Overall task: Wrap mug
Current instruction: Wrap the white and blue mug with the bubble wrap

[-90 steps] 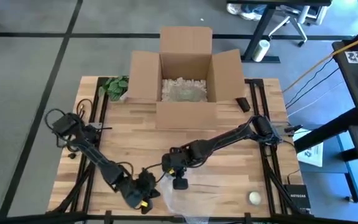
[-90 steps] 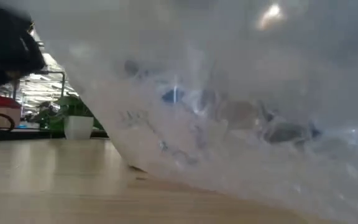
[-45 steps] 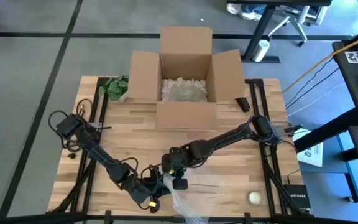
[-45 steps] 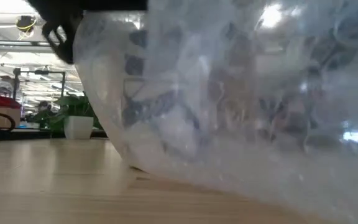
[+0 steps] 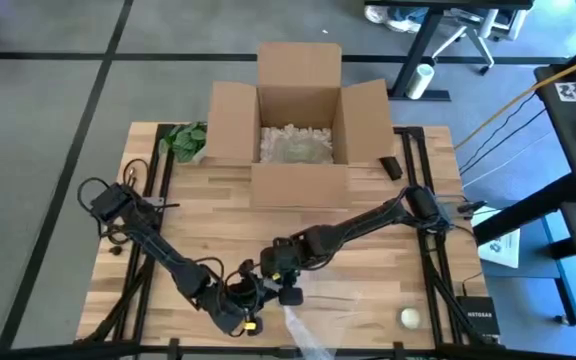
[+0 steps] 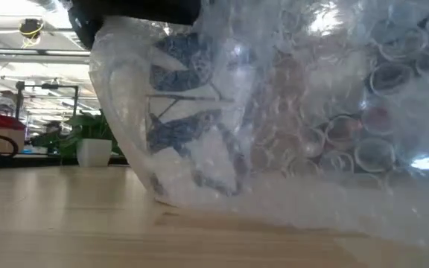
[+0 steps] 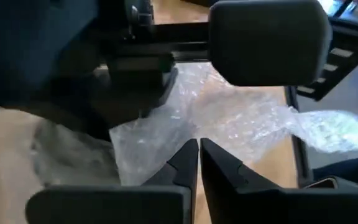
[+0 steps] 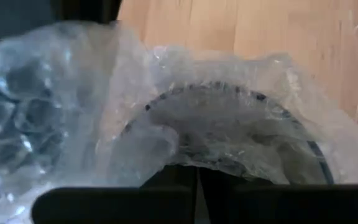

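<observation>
I see the mug at the near edge of the table, directly under both claws, already draped in bubble wrap. In the low view it appears to stand on its base with a blue pattern showing through the film, so I judge its long axis vertical; the right wrist view shows its round rim facing the camera through the plastic, mouth toward that claw. I cannot find the handle under the wrap.

I expect the mug to be rigid, fairly heavy and breakable, and slick under plastic, so I would steady it by the rim or wall rather than squeeze hard. The wrap is light, soft and springy; I judge it best taken by a loose edge and pulled across.

My left gripper sits just beside the mug, its fingers pinched nearly together on a fold of the bubble wrap, with the sheet trailing away beyond the tips. My right gripper hovers at the mug's mouth, touching or almost touching the left one; its fingers look closed, but I cannot tell what they hold.

Well beyond both claws stands an open cardboard box with packing fill.
</observation>
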Robot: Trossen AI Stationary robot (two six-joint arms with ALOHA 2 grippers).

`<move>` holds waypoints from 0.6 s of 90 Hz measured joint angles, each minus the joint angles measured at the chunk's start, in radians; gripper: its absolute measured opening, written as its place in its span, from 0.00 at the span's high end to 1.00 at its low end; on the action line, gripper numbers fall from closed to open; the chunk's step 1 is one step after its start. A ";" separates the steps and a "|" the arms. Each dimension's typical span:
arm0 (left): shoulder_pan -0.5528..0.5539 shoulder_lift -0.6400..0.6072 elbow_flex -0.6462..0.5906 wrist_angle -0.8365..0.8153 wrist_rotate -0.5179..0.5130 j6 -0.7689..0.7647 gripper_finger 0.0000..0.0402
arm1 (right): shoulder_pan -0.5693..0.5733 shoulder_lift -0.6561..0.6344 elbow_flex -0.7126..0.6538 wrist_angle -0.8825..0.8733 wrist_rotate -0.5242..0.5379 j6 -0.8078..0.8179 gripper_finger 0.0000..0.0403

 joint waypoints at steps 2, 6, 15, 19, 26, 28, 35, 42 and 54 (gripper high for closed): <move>0.002 0.000 0.003 -0.012 0.000 -0.002 1.00 | 0.001 0.000 -0.001 0.000 0.000 0.000 1.00; 0.005 -0.001 0.005 -0.033 -0.003 -0.018 1.00 | 0.003 0.000 -0.005 0.003 0.000 0.003 1.00; 0.011 -0.002 0.006 -0.056 -0.011 -0.041 1.00 | 0.005 0.000 -0.006 0.002 0.001 0.010 1.00; 0.011 -0.002 0.006 -0.055 -0.022 -0.037 1.00 | 0.005 0.000 -0.006 0.000 -0.004 0.011 1.00; 0.010 -0.008 0.005 -0.049 -0.039 -0.011 1.00 | 0.005 0.000 -0.007 -0.009 -0.011 0.016 1.00; 0.009 -0.012 0.005 -0.052 -0.042 -0.006 1.00 | 0.005 0.000 -0.007 -0.011 -0.012 0.017 1.00; 0.009 -0.029 0.005 -0.073 -0.056 0.000 1.00 | 0.005 0.000 -0.007 -0.013 -0.015 0.017 1.00; 0.008 -0.041 0.005 -0.102 -0.075 -0.005 1.00 | 0.005 0.000 -0.007 -0.011 -0.018 0.019 1.00; 0.012 -0.045 0.004 -0.117 -0.086 -0.007 1.00 | 0.005 0.001 -0.008 -0.012 -0.027 0.019 1.00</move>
